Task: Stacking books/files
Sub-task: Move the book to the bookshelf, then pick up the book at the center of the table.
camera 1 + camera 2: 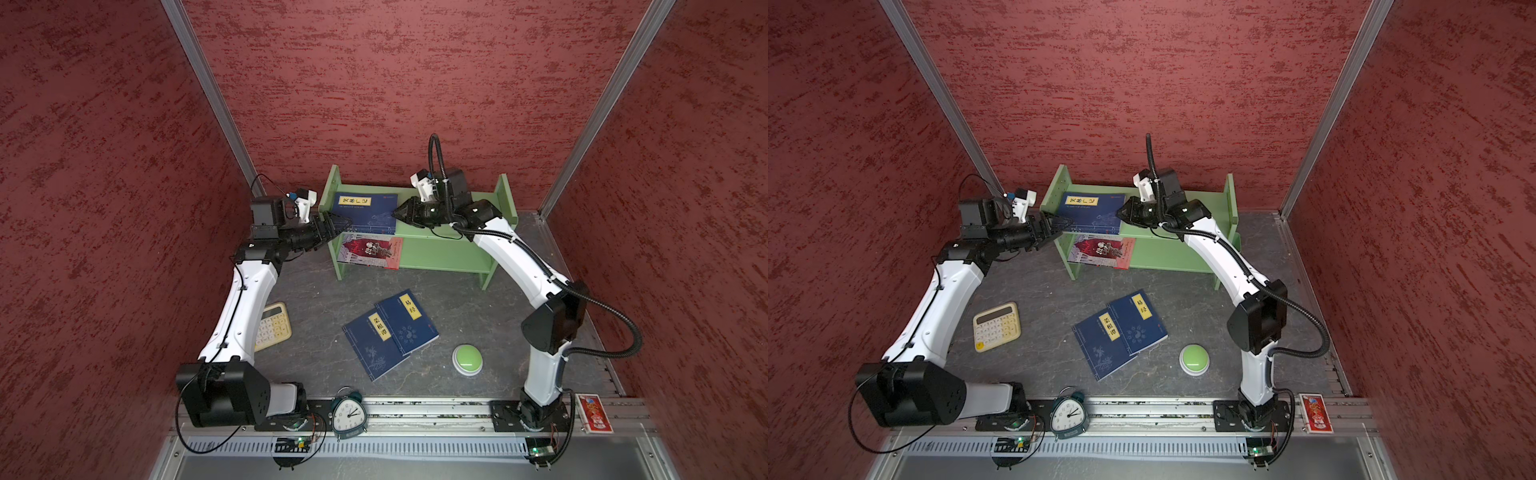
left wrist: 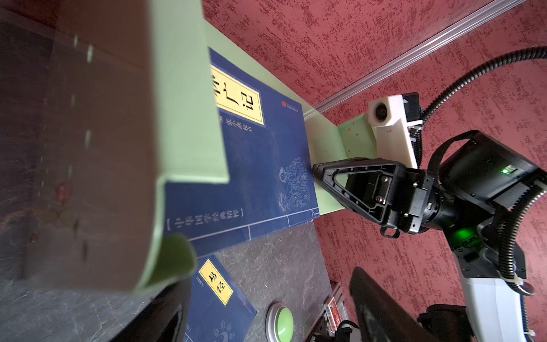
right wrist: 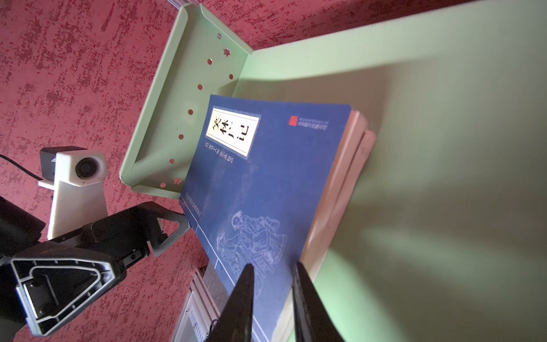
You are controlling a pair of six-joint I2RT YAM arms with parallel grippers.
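A: Stacked yet?
B: Partly. Navy yellow-labelled paperback (image 1: 365,212) tops a second book (image 3: 355,165) on green metal shelf (image 1: 449,253); red-and-white illustrated paperback (image 1: 370,250) on the tier below; two navy paperbacks (image 1: 376,349) (image 1: 411,320) left on dark table (image 1: 316,291). Your left gripper (image 1: 343,227) is spread, empty; right gripper (image 3: 273,266) straddles the top paperback's edge, can't tell if pinching.

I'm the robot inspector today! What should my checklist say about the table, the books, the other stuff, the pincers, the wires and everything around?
Surface: dark grey marbled tabletop.
Job's things: navy stack of two books on the green shelf's top; red-and-white book on its lower level; two overlapping navy books on the tabletop.
Clutter: cream calculator, green button, alarm clock, red packet.
Pincers: left pincer open beside the stack's corner; right pincer at the opposite corner, fingers close together, grip unclear.
Cables: black ribbed hose loops off the right arm; thin black wire runs along the left arm.
Surroundings: red textured walls, metal rail in front.
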